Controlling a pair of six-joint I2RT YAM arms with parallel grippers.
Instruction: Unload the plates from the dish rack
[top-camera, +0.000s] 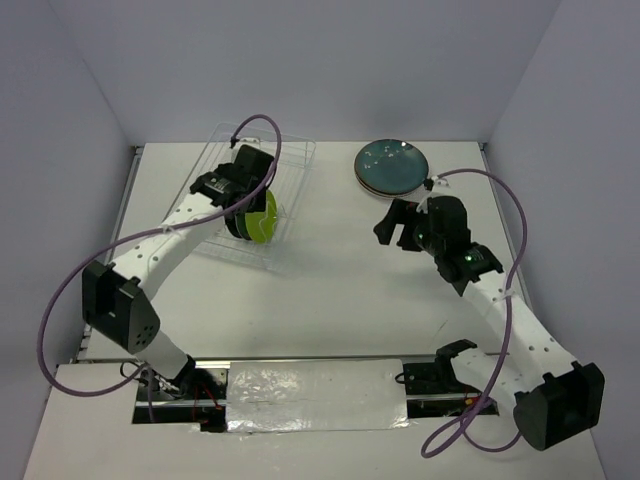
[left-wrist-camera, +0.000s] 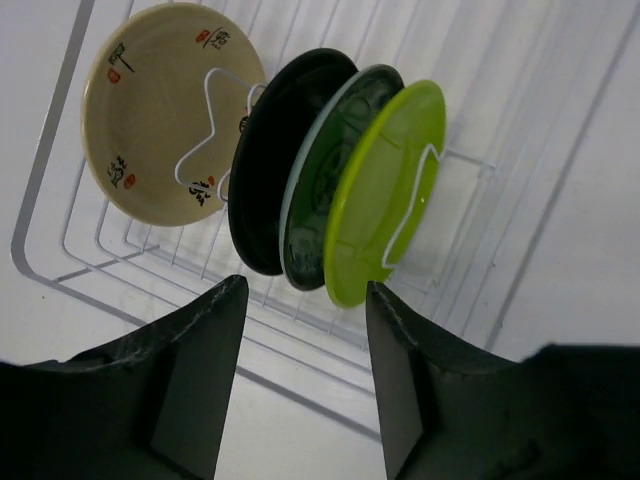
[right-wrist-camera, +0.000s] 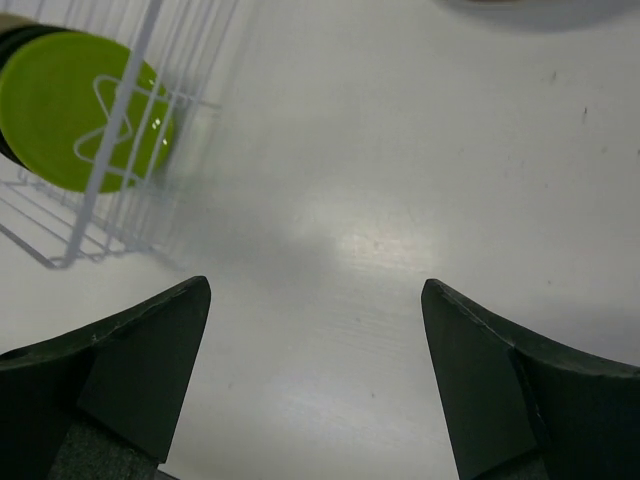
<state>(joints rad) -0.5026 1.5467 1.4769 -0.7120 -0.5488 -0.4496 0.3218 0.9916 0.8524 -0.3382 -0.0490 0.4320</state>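
Note:
The wire dish rack (top-camera: 296, 160) stands at the back left. In the left wrist view, several plates stand on edge in the rack (left-wrist-camera: 520, 150): a tan plate (left-wrist-camera: 160, 110), a black one (left-wrist-camera: 270, 170), a dark green patterned one (left-wrist-camera: 322, 195) and a lime green one (left-wrist-camera: 385, 190). The lime plate also shows in the top view (top-camera: 266, 218) and the right wrist view (right-wrist-camera: 70, 110). My left gripper (top-camera: 245, 212) (left-wrist-camera: 305, 300) is open and empty, just above these plates. My right gripper (top-camera: 393, 228) (right-wrist-camera: 315, 295) is open and empty over bare table. A dark teal plate (top-camera: 392, 164) tops a stack at the back right.
The rack's near corner (right-wrist-camera: 70, 250) lies to the left of my right gripper. White walls close the table at the back and on both sides. A foil-covered strip (top-camera: 315, 397) lies at the front edge between the arm bases.

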